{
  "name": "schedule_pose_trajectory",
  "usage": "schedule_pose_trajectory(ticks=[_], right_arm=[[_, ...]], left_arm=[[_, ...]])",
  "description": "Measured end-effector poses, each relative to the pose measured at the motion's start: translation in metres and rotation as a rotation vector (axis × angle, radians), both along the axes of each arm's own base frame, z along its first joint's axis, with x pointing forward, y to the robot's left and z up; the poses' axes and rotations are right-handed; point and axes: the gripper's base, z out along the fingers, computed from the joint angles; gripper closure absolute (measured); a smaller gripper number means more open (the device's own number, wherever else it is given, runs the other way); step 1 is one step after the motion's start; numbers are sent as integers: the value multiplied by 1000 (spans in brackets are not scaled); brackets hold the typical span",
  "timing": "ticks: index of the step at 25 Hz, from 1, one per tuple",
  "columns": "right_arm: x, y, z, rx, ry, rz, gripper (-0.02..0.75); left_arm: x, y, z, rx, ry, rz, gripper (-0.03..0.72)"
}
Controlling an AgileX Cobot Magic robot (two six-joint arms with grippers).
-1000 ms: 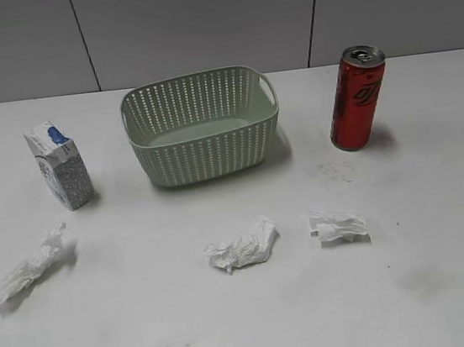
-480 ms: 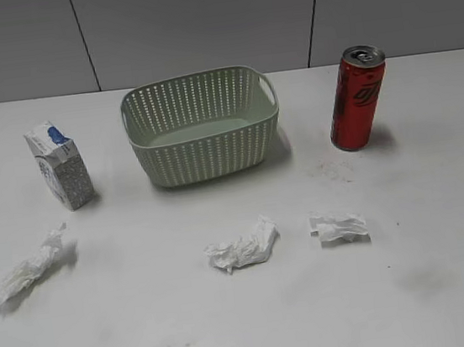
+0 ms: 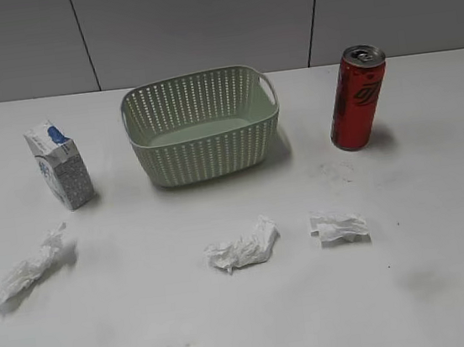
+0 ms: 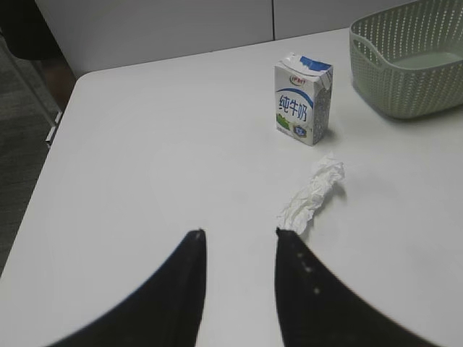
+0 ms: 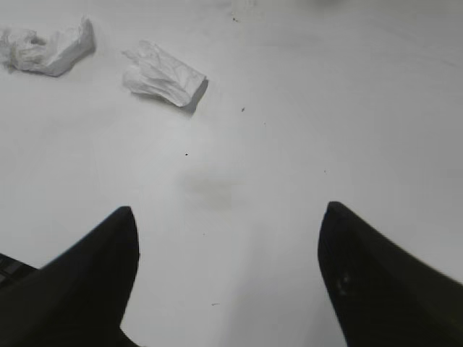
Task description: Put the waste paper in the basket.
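the basket point(image 3: 202, 126) stands open-topped at the back of the table point(image 3: 148, 319), nothing over its rim. a carton point(image 3: 60, 165) stands well to its left and a can point(image 3: 357, 98) well to its right, leaving bare gaps on both sides. three paper wads point(image 3: 243, 246) lie apart in front, with bare table between them and the basket's near wall.

surface point(image 3: 451, 299): white, matte, faint dark smudges | wall point(image 3: 197, 25): behind surface, grey panels split by thin dark vertical seams | floor point(image 4: 18, 181): dark grey, beside surface's edge | light: even, soft shadows
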Motion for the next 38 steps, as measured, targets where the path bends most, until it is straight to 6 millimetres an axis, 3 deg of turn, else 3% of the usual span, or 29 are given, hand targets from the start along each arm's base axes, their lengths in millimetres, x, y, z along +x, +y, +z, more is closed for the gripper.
schedule_pose_trajectory(ticks=[7, 10, 14, 16, 31, 38], right_arm=[[33, 19, -17, -30, 66, 100, 153], [38, 35, -25, -46, 59, 168, 153], [39, 60, -36, -90, 28, 282, 153], [41, 70, -42, -98, 20, 314, 153], [76, 101, -129, -182, 101, 390, 153], [93, 108, -159, -228, 116, 425, 156]], left_arm=[[0, 0, 0, 0, 0, 0, 428], [0, 0, 0, 0, 0, 0, 312], [0, 0, 0, 3, 0, 2, 67], [0, 1, 0, 7, -1, 5, 28], [0, 1, 0, 10, -1, 7, 35], [0, 1, 0, 11, -1, 7, 48]])
